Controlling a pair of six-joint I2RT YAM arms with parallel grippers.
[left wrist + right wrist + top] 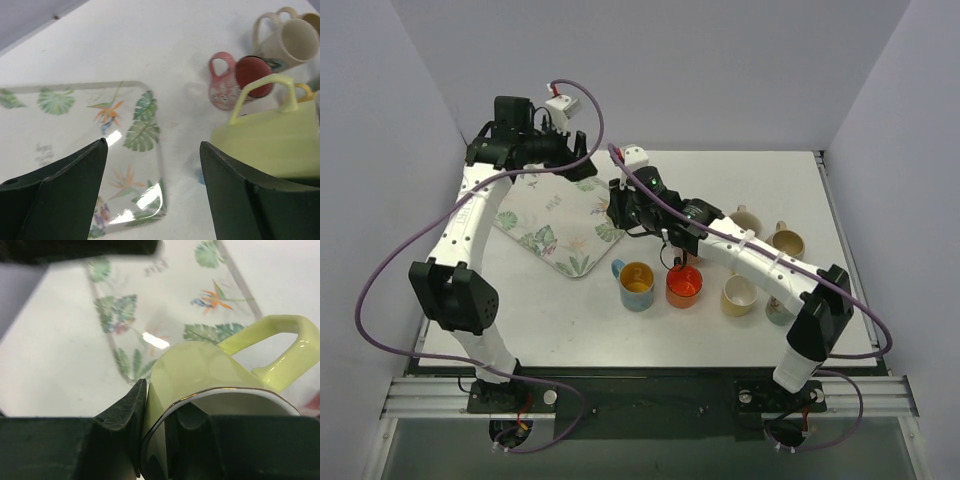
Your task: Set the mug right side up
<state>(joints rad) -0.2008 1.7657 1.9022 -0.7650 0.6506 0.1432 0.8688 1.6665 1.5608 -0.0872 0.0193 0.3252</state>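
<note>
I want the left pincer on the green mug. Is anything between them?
Nothing visible does. The left pincer hangs open over the tray, with the mug close beside one of its fingers. Only the right pincer touches the mug, clamped across its rim.

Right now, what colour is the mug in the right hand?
The glossy ceramic mug is pale lime green; the right wrist view shows it best.

**A:** That lime mug [200, 375] looks like glazed ceramic to me, smooth and super glossy. The right gripper [157, 412] is matt black plastic, kinda grainy.

**B:** Yep. The floral tray [75, 130] at the mug's 11 o'clock is shiny too, with glare spots. The table [570, 320] is plain matt white.
</note>
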